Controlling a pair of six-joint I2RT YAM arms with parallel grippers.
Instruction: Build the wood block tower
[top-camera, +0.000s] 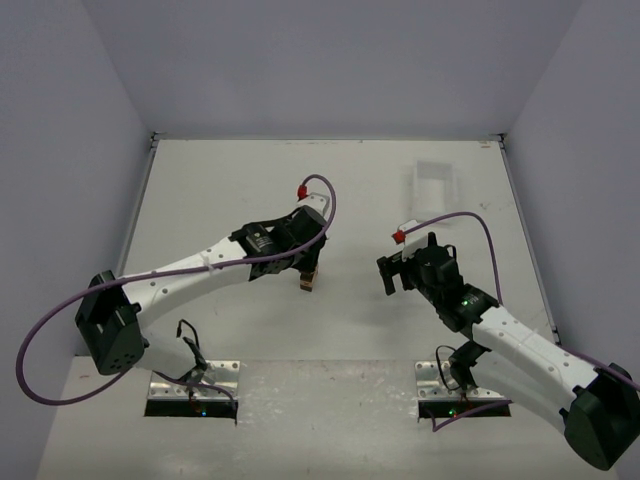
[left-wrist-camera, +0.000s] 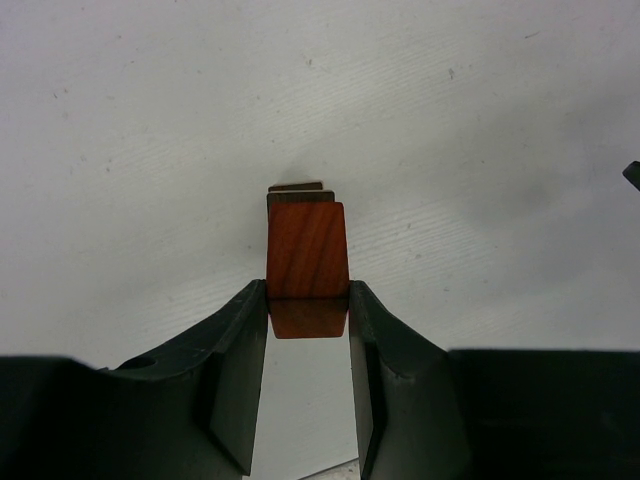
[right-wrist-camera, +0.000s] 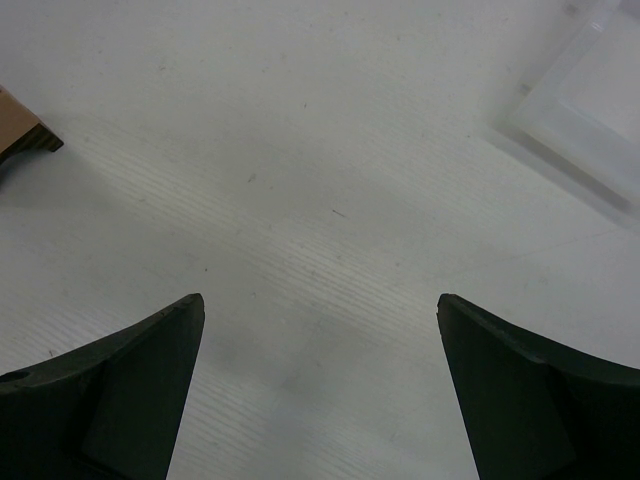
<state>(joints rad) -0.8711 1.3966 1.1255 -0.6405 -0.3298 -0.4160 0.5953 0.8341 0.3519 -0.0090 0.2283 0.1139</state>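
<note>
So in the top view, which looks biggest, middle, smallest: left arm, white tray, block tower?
Largest: left arm.
Then: white tray.
Smallest: block tower, by far.

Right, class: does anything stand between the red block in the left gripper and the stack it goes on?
Nothing visible does. The left gripper is shut on the red block, right over the stack, with nothing else between them. The right gripper is open and off to the side.
</note>
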